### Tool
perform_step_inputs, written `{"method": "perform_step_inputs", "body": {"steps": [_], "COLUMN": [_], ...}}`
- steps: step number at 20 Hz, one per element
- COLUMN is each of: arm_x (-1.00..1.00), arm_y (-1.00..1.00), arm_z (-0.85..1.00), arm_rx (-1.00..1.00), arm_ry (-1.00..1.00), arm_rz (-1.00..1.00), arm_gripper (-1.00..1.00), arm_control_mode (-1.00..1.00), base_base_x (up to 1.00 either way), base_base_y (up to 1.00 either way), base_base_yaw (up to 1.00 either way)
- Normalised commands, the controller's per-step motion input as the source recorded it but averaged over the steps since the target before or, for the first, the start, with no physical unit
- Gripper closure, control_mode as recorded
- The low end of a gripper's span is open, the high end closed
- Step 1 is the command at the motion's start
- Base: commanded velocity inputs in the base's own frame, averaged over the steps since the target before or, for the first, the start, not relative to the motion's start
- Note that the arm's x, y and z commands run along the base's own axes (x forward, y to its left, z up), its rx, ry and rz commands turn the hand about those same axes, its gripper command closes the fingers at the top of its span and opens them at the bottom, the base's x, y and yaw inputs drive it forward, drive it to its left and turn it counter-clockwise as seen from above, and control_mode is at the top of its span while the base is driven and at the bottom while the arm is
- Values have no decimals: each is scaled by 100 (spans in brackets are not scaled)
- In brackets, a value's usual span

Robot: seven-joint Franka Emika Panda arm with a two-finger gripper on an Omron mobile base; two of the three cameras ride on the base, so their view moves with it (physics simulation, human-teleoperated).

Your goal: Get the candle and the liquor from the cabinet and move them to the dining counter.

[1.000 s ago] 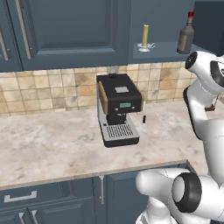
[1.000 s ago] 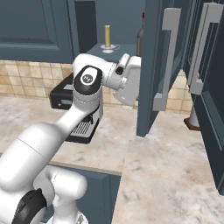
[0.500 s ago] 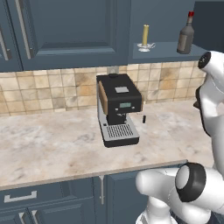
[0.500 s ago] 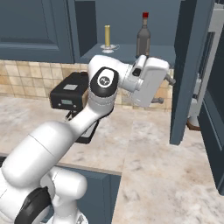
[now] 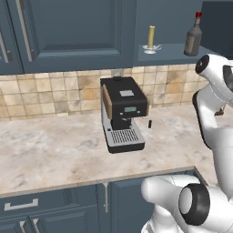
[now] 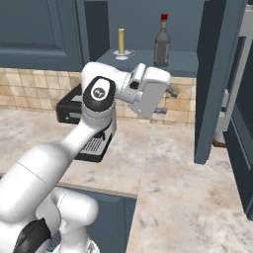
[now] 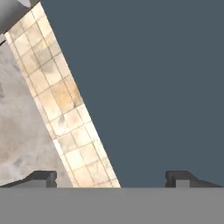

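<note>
- Nearest me, the white arm fills the lower left of the right base view and climbs to the gripper (image 6: 165, 101) at frame centre, just under the open cabinet's shelf.
- In the hand view my two fingertips (image 7: 41, 177) sit far apart at the bottom corners, so the jaws are wide open with nothing between them; a dark blue panel and a strip of tiled wall lie ahead.
- Below and behind the arm, the marbled bench (image 5: 54, 150) carries a black coffee machine (image 5: 123, 118), in the middle of the left base view.
- To the right in the right base view, the open cabinet door (image 6: 213, 79) hangs edge-on, apart from the gripper.
- Farther back and higher, the cabinet (image 6: 183, 55) shelf holds both task things, standing upright.
- The candle (image 6: 121, 43) stands in its silvery holder at upper centre-left of the right base view.
- The liquor (image 6: 161, 42) stands to the candle's right, well apart from it, above the gripper and not touched by it.
</note>
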Motion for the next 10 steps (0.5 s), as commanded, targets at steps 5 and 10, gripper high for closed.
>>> {"method": "perform_step_inputs", "body": {"steps": [5,10], "arm_x": [0,11], "arm_y": [83,41], "arm_z": [-1,7], "arm_rx": [1,3], "arm_ry": [-32,-29], "arm_rz": [11,23], "arm_gripper": [-100,-100], "arm_control_mode": [-100,-100], "base_base_x": [0,0], "base_base_y": [0,0], "base_base_yaw": [0,0]}}
